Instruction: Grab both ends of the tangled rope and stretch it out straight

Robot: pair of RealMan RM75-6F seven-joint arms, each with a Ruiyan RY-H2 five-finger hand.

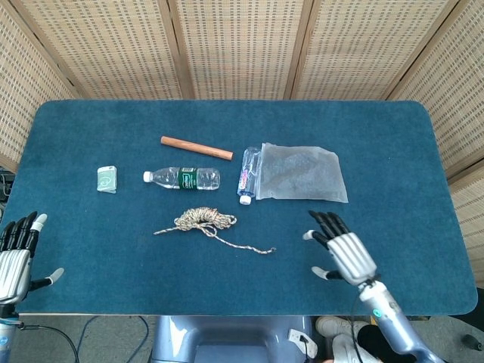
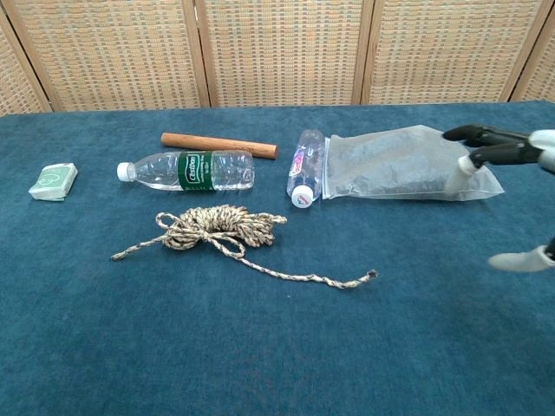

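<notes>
On the table (image 1: 393, 136), one rope (image 1: 206, 223), two bottles (image 1: 182, 178), two robot hands (image 1: 344, 249), both spread, empty

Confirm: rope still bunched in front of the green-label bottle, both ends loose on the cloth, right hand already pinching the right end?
Not quite. The right hand is open and clear of the rope, holding nothing; the head view shows the gap. Rope bunched in front of the green-label bottle, both ends loose: correct.
</notes>
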